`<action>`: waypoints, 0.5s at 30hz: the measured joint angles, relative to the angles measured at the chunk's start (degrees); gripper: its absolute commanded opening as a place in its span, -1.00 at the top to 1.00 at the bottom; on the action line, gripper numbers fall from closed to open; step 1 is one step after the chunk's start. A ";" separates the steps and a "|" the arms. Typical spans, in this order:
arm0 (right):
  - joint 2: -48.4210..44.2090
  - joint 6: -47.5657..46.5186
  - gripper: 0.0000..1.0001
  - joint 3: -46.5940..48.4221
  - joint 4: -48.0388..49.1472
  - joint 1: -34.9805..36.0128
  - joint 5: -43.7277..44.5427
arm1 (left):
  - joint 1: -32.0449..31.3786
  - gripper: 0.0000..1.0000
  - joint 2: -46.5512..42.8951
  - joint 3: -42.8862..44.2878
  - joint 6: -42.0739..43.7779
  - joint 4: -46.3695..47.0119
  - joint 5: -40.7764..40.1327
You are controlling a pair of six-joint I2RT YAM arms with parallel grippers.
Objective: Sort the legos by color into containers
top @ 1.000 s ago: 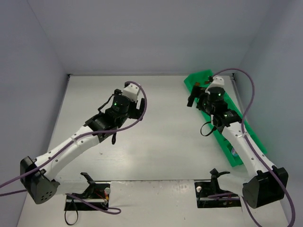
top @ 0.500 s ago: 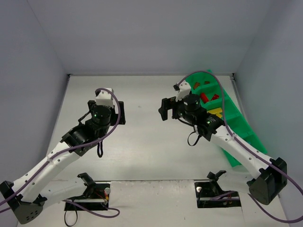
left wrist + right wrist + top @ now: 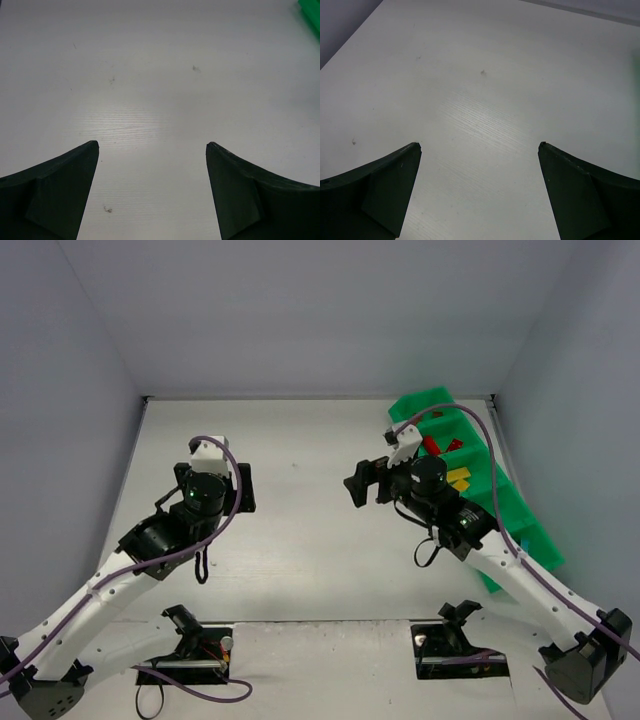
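The long green tray [image 3: 420, 403] lies along the right side of the table. Red bricks [image 3: 432, 445] lie in one of its far compartments and two yellow bricks [image 3: 458, 478] in the one nearer to me; my right arm hides the nearer compartments. Its corner shows in the left wrist view [image 3: 312, 10]. My left gripper [image 3: 243, 487] is open and empty over the bare table, left of centre [image 3: 152, 145]. My right gripper [image 3: 358, 483] is open and empty over the bare table just left of the tray [image 3: 480, 145]. No loose brick shows on the table.
Grey walls close the table at the back and on both sides. The arm bases and two black mounts [image 3: 195, 630] stand at the near edge. A purple cable loops over each arm.
My right gripper has left the tray and swung left over the table. My left arm has drawn back to the left and toward the near edge. Both grippers stay open.
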 measured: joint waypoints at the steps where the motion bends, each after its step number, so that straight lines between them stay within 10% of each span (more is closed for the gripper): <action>1: -0.85 -0.02 -1.00 -0.37 -0.07 0.00 0.04 | 0.00 -0.63 0.00 0.00 -0.11 -0.02 0.00; 15: -7.72 -2.21 -1.00 -3.65 -1.33 0.00 0.52 | 0.00 -0.63 3.80 0.57 -4.37 -4.31 -1.77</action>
